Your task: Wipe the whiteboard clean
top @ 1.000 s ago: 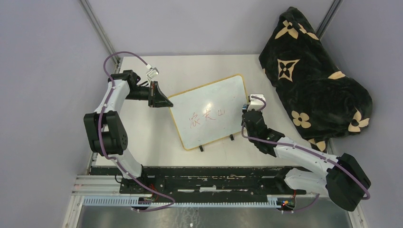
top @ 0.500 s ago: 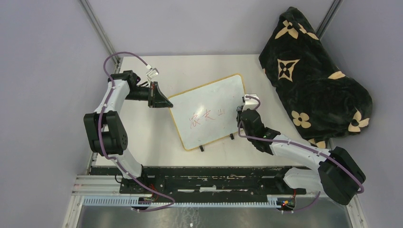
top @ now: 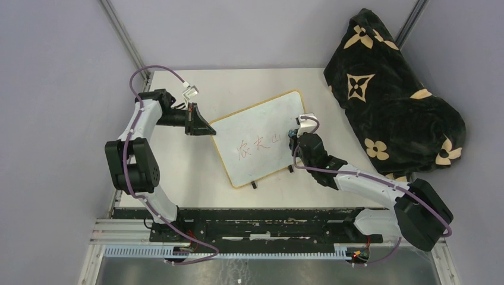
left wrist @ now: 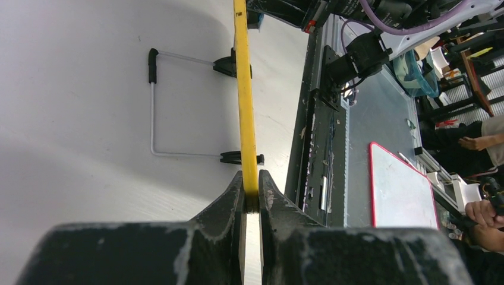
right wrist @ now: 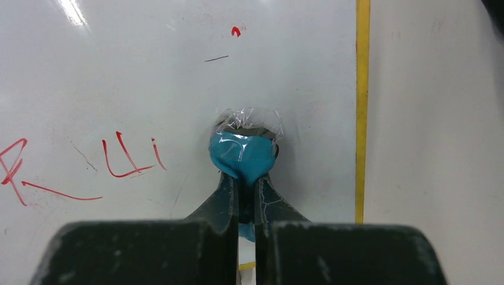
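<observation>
The left jaws are clamped on the yellow frame edge of the whiteboard [top: 255, 122], which extends from them across the table [top: 238, 89]. The right jaws are clamped on a blue eraser [right wrist: 243, 154] held against the board face. Red handwriting [right wrist: 128, 160] sits just to their left.

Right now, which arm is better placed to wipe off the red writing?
Right. The right pincer grips the blue eraser over the whiteboard, just beside the red writing. The left pincer is clamped on the board's yellow frame, steadying it.
</observation>
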